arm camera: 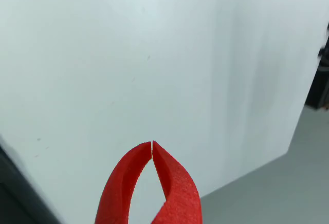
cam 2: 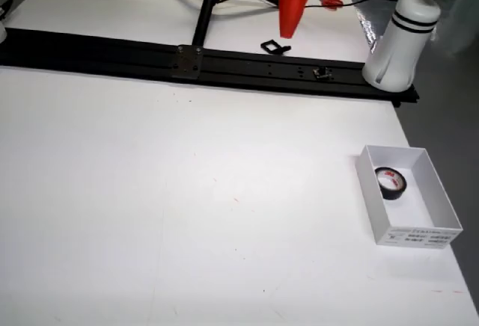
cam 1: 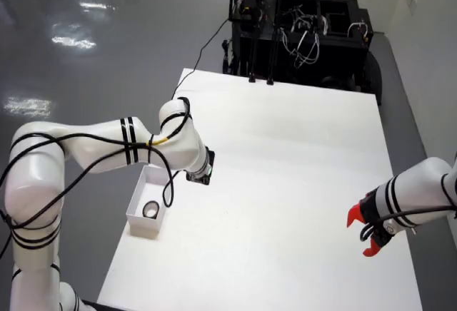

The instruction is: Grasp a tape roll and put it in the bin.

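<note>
I see the tape roll [cam 2: 390,182] lying flat inside the bin [cam 2: 441,208], a small white open box. The roll is black, with a glossy outer band, a pale inner core and a small red mark on its upper side. In the view from the side it sits in the far half of the bin, close to the left wall, and the near half of the bin floor is bare. A printed label is on the near outer wall of the bin.

In the view from above, the bin [cam 1: 136,204] stands at the left edge of the white worktop [cam 1: 300,182], toward the near corner, and the roll [cam 1: 151,210] shows there as a dark ring.

The red gripper [arm camera: 152,144] fills the bottom of the view that rides on it. Its jaws are closed, the two curved red fingers meet at their tips, and nothing is between them. Under them I see only bare worktop [arm camera: 128,70] and its edge.

From above, the gripper [cam 1: 363,235] is just to the right of the bin. Its white arm [cam 1: 121,147] reaches over the left edge, above the bin.
</note>
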Motion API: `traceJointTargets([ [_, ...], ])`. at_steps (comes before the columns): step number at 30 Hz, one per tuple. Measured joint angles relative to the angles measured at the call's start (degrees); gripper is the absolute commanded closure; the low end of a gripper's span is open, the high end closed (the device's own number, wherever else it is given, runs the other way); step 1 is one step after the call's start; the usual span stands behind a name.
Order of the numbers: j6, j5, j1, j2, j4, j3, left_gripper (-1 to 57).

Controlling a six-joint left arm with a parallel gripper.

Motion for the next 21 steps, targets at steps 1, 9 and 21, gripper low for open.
traceJointTargets([
  [1, 0.56, 0.22, -1.54, 0.22, 0.03, -0.72, 56.9],
  [9, 7.47, 1.27, -10.86, 1.27, -0.06, -4.47, 56.9],
  [21, 23.20, -0.04, -18.03, 1.49, -7.21, -6.54, 56.9],
])
